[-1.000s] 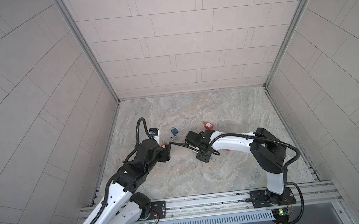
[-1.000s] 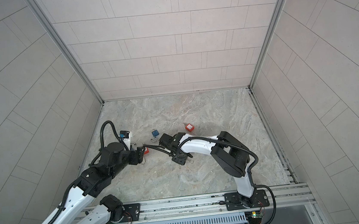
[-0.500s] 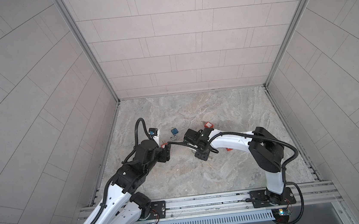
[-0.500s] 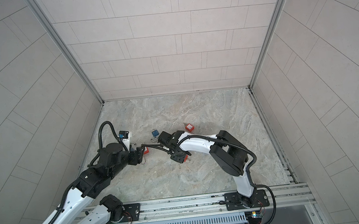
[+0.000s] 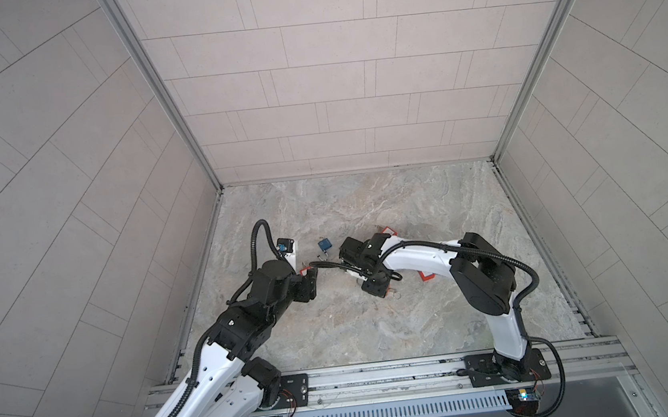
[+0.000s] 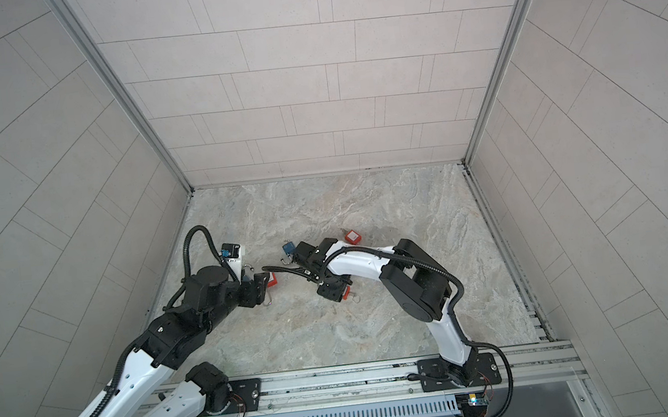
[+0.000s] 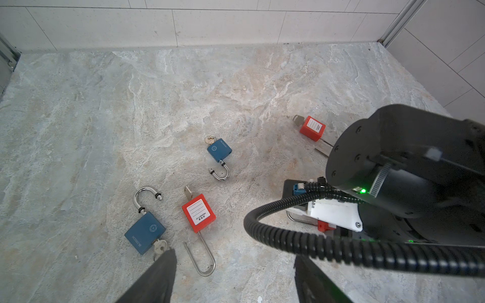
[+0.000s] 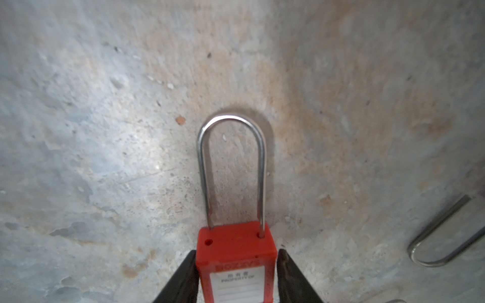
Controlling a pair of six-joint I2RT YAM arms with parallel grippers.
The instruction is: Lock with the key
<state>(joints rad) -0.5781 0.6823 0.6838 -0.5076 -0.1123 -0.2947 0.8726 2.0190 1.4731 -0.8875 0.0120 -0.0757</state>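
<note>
My right gripper [image 8: 237,252] is shut on the body of a red padlock [image 8: 235,240], one finger on each side. Its long steel shackle [image 8: 231,120] points away toward the stone floor. One shackle leg sits in the body; the other stands outside its open hole. No key shows on this padlock. In both top views the right gripper [image 5: 377,289] [image 6: 333,291] holds it low at mid-floor. My left gripper [image 7: 235,255] [image 5: 310,280] is open well above the floor. A large blue padlock [image 7: 145,233] with a key [image 7: 160,246] lies by one of its fingers.
Lying loose are a red padlock [image 7: 198,216] [image 6: 272,280] with its shackle open, a small blue padlock [image 7: 219,153] [image 5: 324,244], and a red padlock [image 7: 312,128] [image 6: 352,237] with a key further back. Another red padlock [image 5: 426,276] lies under the right arm, its shackle [image 8: 441,241] beside my grip.
The right wrist has shifted slightly to the left with the red padlock still gripped. The left arm has not moved.
</note>
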